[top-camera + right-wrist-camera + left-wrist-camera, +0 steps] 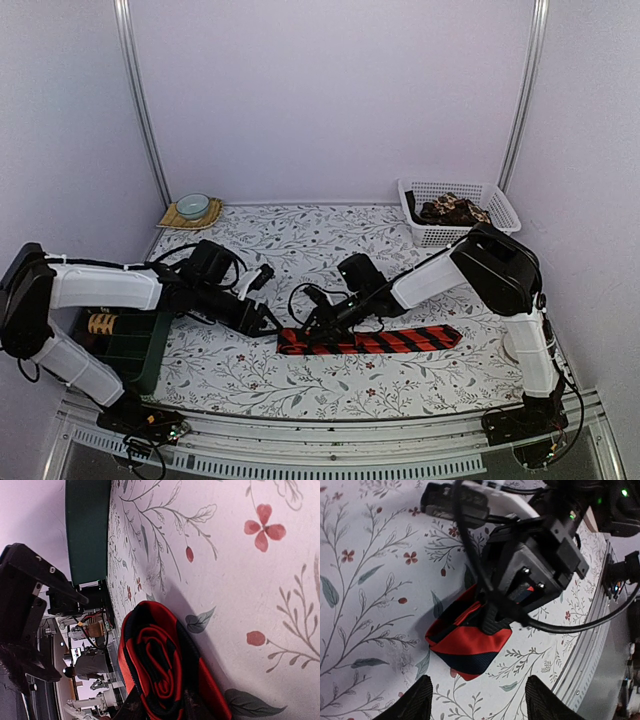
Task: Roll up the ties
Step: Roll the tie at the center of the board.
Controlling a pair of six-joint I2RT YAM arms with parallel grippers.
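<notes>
At the far left a green bin held one finished tan coil, and behind it one bowl sat on a mat. The left hand hovered low over the worktop with its fingers spread, nothing between them, just short of the rolled end of the red tie. That single black-striped tie lay near the front edge. Its left end was wound into a small loose coil and the rest ran flat to the right. The right hand was pinching the coil across its layers. The fabric looked light, soft and slick, so the turns would likely spring open or slide sideways if released. The best hold was probably across the coil's flat sides, with the other hand steadying the strip. At the far right one white basket held a brown-patterned heap whose number of ties could not be told.
</notes>
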